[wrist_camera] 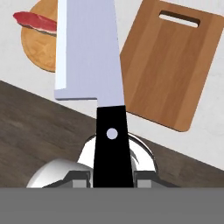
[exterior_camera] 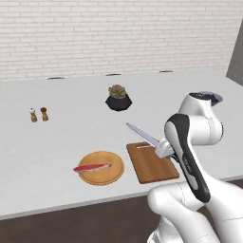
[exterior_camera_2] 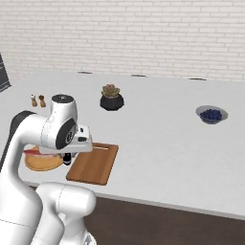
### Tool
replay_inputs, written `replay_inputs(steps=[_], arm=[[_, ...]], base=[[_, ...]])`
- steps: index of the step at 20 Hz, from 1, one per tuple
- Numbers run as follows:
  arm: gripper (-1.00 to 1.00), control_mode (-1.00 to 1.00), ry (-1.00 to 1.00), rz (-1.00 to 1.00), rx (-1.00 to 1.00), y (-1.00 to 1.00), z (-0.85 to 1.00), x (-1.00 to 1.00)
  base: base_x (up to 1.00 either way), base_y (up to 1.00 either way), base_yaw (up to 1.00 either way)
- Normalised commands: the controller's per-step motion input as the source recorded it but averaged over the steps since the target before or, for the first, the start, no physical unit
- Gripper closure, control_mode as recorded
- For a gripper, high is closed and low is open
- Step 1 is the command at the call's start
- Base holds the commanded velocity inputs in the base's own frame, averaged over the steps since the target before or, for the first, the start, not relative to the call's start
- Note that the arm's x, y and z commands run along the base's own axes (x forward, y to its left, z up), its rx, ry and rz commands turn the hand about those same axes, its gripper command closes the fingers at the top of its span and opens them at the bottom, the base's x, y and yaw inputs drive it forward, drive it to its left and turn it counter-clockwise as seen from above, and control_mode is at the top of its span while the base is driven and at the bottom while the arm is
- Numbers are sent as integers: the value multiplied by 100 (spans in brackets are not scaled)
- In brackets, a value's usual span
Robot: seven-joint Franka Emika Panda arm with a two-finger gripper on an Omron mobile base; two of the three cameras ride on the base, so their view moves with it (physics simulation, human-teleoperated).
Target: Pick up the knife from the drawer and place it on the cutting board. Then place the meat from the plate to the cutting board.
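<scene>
A pale grey counter (exterior_camera: 61, 156) ran back to a white brick wall (exterior_camera: 118, 33), carrying the cutting board (exterior_camera: 152, 163) at its front edge with the plate (exterior_camera: 101, 168) just left of it, the meat (exterior_camera: 91, 167) lying across that plate. My gripper (wrist_camera: 113, 175) was clenched on the black handle of the knife (exterior_camera: 142, 134), held in the air above the board's front edge, its long axis running up and leftward toward the back of the counter, tip leading. My right base view caught a bowl of blueberries (exterior_camera_2: 211, 115) toward the right edge, and the potted succulent (exterior_camera: 118, 98) stood mid-counter.
</scene>
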Motion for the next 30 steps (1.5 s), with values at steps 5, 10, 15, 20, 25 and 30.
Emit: replay_inputs(steps=[5,10,15,20,25,30], arm=[[100,-100,1,-1,0,13,0,32],[100,-100,0,0,0,37,0,77],[100,-100,-1,0,0,2,-32,72],[100,-100,0,0,0,-9,-73,71],[100,-100,0,0,0,-12,-60,37],[100,-100,0,0,0,-36,-7,5]], base=[[0,0,0],[0,0,0],[0,0,0],[0,0,0],[0,0,0],[0,0,0]])
